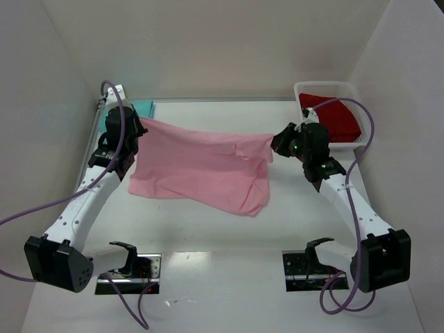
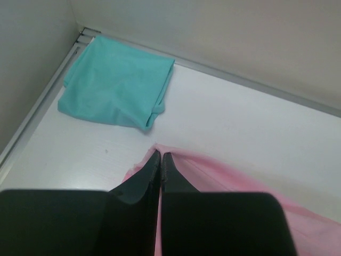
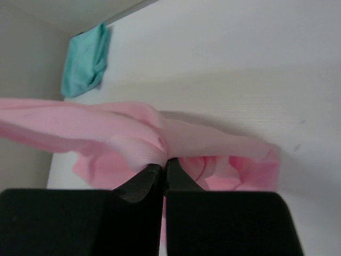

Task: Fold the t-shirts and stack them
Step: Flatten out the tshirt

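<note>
The light pink t-shirt (image 1: pixel 201 170) hangs stretched between both arms above the table, its lower edge drooping toward the near side. My left gripper (image 1: pixel 142 125) is shut on its left top corner; in the left wrist view a thin pink fold (image 2: pixel 213 170) runs between the closed fingertips (image 2: pixel 153 162). My right gripper (image 1: pixel 276 142) is shut on the right top corner, with bunched pink cloth (image 3: pixel 133 144) above its fingers. A teal t-shirt (image 2: pixel 117 82) lies folded in the far left corner. A red t-shirt (image 1: pixel 331 114) sits in the basket.
A white mesh basket (image 1: pixel 326 89) stands at the far right corner. White walls close the table at the back and sides. Two black stands (image 1: pixel 132 263) (image 1: pixel 309 263) are fixed near the arm bases at the near edge.
</note>
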Tool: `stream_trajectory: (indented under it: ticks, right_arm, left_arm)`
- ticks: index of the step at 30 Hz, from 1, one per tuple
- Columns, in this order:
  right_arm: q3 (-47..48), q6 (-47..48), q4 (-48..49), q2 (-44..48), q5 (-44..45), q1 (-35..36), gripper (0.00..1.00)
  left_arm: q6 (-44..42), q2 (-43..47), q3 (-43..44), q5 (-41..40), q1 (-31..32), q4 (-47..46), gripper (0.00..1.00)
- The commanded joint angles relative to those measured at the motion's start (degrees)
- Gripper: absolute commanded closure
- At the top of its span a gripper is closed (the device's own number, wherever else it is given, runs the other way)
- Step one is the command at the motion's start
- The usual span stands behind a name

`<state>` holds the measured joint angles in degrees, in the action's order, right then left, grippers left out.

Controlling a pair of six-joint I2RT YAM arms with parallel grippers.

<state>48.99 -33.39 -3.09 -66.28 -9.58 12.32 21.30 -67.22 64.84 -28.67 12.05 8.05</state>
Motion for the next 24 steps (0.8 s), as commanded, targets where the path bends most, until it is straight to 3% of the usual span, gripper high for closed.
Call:
stream_trajectory:
  ticks: [1,5,9,15,17,20,21,24]
  right_arm:
    - [1.1,0.9,5.7,2.7,-13.7,2.8,0.99]
    - [-2.6,1.6,7.6,1.5,-13.1,13.4,0.99]
    - [-3.4,1.0,9.6,-2.4,-12.4,18.3,0.99]
    - [0.7,3.3,0.8,-13.0,-4.1,18.8,0.88]
    - [0.8,3.9,0.3,-15.6,-2.4,18.8,0.7]
    - [0.8,3.3,0.3,-16.2,-0.8,18.8,0.55]
    - [0.8,3.3,0.3,-15.6,-0.8,18.8,0.45]
    - [-0.6,3.3,0.8,-12.5,0.0,18.8,0.42]
  left_arm:
    - [0.1,-2.7,-0.8,0.4,-0.5,-0.9,1.0]
    - [0.1,-4.1,-1.4,1.0,-0.5,-2.0,1.0]
    - [0.1,-4.6,-1.4,1.5,-0.5,-2.0,1.0]
    - [0.1,-4.6,-1.4,1.5,-0.5,-2.0,1.0]
    - [0.1,-4.6,-1.4,1.5,-0.5,-2.0,1.0]
    - [0.1,-4.6,-1.4,1.5,0.1,-2.0,1.0]
    - [-0.4,-5.1,-1.4,1.5,0.1,-2.0,1.0]
    - [-0.4,-6.2,-0.9,1.5,0.1,-2.0,1.0]
